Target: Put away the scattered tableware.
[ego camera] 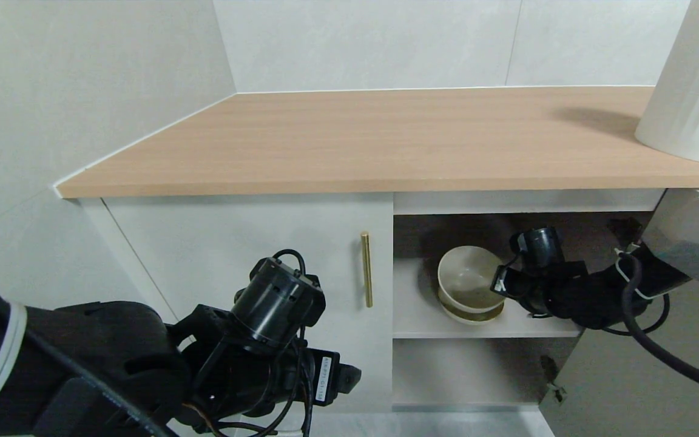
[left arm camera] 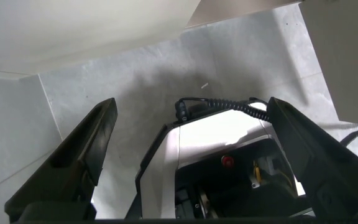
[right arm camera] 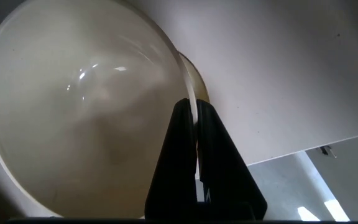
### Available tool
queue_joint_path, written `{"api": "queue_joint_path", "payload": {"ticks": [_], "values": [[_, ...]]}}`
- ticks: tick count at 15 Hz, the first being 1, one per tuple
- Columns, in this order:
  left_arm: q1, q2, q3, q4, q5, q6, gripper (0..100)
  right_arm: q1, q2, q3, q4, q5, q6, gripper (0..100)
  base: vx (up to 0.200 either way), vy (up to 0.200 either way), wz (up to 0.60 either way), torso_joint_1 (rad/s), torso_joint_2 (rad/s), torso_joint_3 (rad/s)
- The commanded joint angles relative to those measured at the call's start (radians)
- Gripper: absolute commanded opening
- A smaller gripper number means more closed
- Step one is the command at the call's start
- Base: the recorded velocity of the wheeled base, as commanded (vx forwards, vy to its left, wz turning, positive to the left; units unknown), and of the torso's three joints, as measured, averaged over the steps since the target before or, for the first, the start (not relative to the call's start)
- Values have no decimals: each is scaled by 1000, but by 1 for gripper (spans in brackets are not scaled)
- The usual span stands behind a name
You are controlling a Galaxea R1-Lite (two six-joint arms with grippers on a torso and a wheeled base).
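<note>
a light wood bench (ego camera: pixel 386 139) tops a white cabinet (ego camera: pixel 234 255); on its open shelf (ego camera: pixel 416 318) a round cream ceramic bowl (ego camera: pixel 465 279) sits tilted, rim pinched by the right end effector (right arm camera: pixel 194 121). the left end effector (left arm camera: pixel 191 109) hangs empty, fingers spread wide.

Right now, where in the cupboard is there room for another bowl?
The lower shelf is bare. The upper shelf is crowded: the right gripper pinches a bowl over another dish, leaving a narrow strip by the closed door.

The top bowl (ego camera: pixel 468 279) is plain cream, the lower bowl (ego camera: pixel 472 315) cream with an olive band. The countertop (ego camera: pixel 386 139) shows light wood grain; the cabinet door (ego camera: pixel 234 249) is white.
</note>
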Motion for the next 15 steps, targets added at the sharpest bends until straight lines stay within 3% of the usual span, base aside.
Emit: {"api": "queue_joint_path", "payload": {"ticks": [1,9,10,15], "values": [[0,3,0,0,0,0,100,0,19,-7,1,0,0,0,0,0,0,0,0,0],[0,1,0,0,0,-1,100,0,25,-9,1,-5,-1,0,0,0,0,0,0,0],[0,1,0,0,0,-1,100,0,25,-9,1,-5,-1,100,0,0,0,0,0,0],[5,-5,0,0,3,-1,100,0,21,-6,2,-5,-1,100,0,0,0,0,0,0]]}}
